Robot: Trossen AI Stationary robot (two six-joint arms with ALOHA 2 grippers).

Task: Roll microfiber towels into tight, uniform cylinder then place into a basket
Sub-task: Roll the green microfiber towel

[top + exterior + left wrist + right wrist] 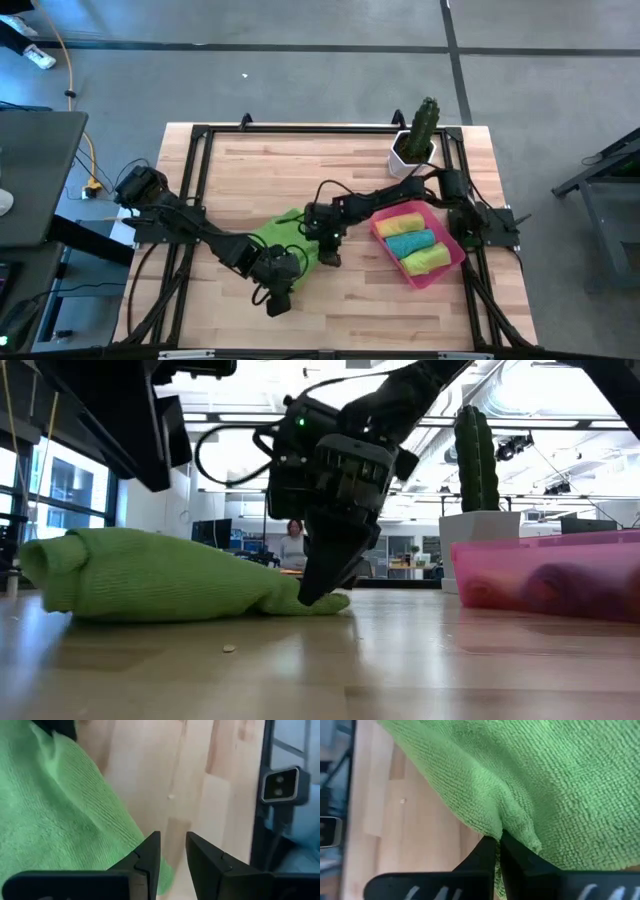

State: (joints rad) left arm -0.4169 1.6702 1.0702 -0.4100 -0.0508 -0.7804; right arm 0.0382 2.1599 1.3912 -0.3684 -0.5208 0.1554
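- Lime green towel [281, 236] lies bunched mid-surface, left of the basket [447, 262] (three rolls inside); soft, light, floppy, best taken at an edge.
- Right gripper [497, 840]: jaws clenched, pinching the cloth's edge.
- Left gripper [172, 852]: jaws parted beside the towel, holding nothing.

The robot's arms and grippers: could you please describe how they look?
Both arms are dark, nearly black, jointed links with loose black cables looping along them. The right gripper has a boxy black body with a small green light and tapers to two slim fingers. The left gripper has two flat, wedge-shaped black fingers with angular edges.
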